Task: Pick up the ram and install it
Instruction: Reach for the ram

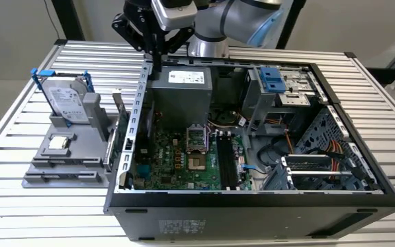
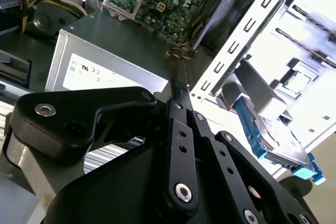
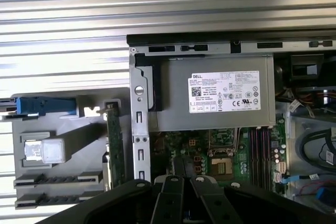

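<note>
The black two-fingered gripper (image 2: 177, 86) sits closest to the lens in both wrist views, its fingers pressed together into one thin blade and pinching nothing; in the exterior view it hangs over the twelve-o'clock edge of the open dark metal computer case (image 1: 252, 198), tips pointing down near the case's far corner on the exterior view's left, beside the grey boxed power supply with its white label (image 1: 180, 98).

The ram (image 3: 113, 145) – a long, narrow dark-green circuit-board stick – is not yet picked up; in the first wrist view it stands on edge in the grey moulded parts fixture (image 1: 60, 167), away from the outer face of the case wall. In the exterior view that fixture lies at nine o'clock from the case; it also carries the silver hard drive in a blue frame (image 1: 67, 100) and the small square silver processor chip (image 1: 60, 142).

The step in hand looks like the approach to the pick – the install has not begun. The black memory slots (image 1: 226, 159) on the green motherboard (image 1: 183, 159) appear unfilled, at about five o'clock from the gripper.

As a judgement: a grasp calls for the fingers to part and straddle the thin board squarely across its faces; the case wall is far enough away to leave room.
</note>
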Tool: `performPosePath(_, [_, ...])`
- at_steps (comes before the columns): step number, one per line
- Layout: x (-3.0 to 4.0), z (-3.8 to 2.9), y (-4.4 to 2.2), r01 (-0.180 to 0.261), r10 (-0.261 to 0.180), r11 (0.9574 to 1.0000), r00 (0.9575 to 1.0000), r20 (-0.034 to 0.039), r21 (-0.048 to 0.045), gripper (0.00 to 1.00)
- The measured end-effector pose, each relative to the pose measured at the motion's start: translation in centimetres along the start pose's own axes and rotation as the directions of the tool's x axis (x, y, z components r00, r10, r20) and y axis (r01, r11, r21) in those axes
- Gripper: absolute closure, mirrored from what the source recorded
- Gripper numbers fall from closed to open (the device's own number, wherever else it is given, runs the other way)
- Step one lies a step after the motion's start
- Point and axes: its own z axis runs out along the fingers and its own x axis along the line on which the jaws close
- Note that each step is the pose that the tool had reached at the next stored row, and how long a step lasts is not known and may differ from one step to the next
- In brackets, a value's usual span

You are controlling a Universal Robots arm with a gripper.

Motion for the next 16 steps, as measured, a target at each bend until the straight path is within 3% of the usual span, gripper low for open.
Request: performPosePath(16, [1.39, -0.04, -0.1, 0.0, 0.0, 1.0, 1.0, -0.0001, 0.0001, 1.0])
